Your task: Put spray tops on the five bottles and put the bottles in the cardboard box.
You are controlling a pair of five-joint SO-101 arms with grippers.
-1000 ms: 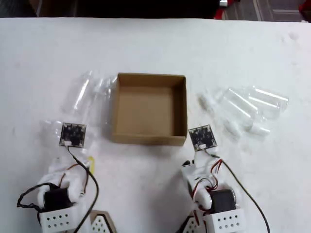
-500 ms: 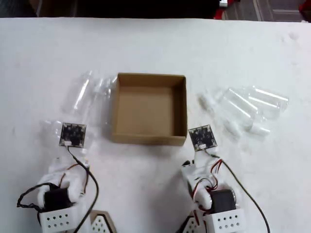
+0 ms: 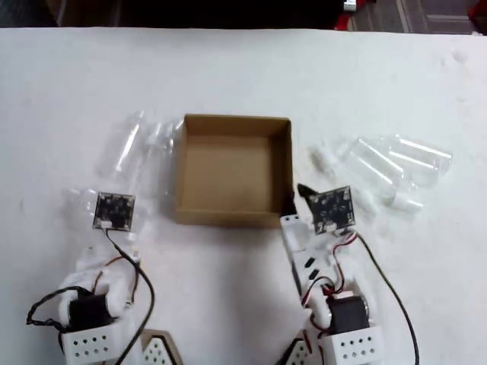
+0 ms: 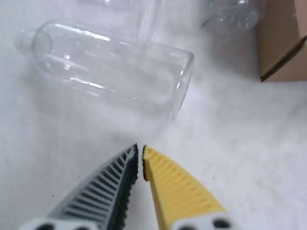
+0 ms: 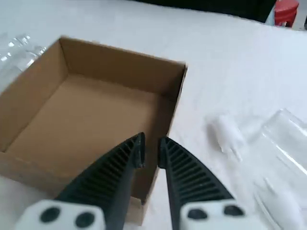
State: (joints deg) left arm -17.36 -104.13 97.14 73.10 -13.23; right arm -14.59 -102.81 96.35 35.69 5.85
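The open cardboard box sits at the table's middle with nothing inside. Clear bottles lie on their sides to its left and right. White spray tops lie among the right-hand bottles, one of them beside a bottle. My left gripper hovers shut over the table, just short of a lying bottle, holding nothing. My right gripper is at the box's near right corner; its black tips are almost together and empty.
A second bottle's base lies beyond the first, next to the box corner. Bare white tabletop stretches behind the box and in front between the two arm bases. The table's far edge meets a dark floor.
My right arm has reached forward and swung slightly right, bringing its gripper up to the box's near right corner. The left arm, box and bottles have not moved.
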